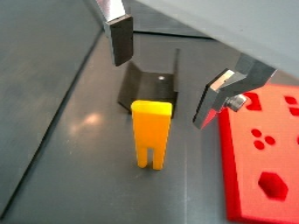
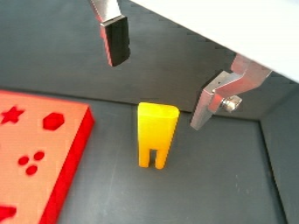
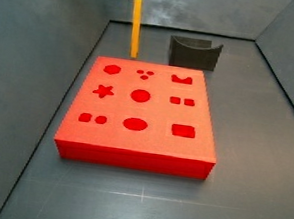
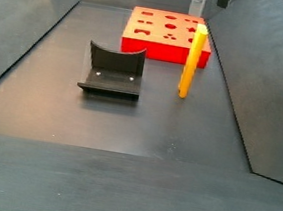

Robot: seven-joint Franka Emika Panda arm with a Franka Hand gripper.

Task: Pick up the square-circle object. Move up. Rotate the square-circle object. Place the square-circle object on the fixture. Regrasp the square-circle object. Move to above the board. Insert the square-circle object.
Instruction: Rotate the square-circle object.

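The red board (image 1: 263,157) is seen beside and below the gripper (image 1: 163,70), the dark fixture (image 1: 152,86) beneath it. The yellow-orange square-circle object (image 2: 155,133) stands upright on the floor below the spread, empty fingers (image 2: 114,41).

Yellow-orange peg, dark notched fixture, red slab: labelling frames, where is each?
Slim yellow-orange peg (image 3: 136,25), side view, mid-shaft.
Dark notched fixture (image 4: 110,72), side view, back wall.
Red slab board (image 3: 137,159), side view, front wall.

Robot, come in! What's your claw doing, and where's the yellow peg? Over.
Claw open, above the peg. Peg upright on the floor, not gripped, between board and fixture. Nothing in the way.
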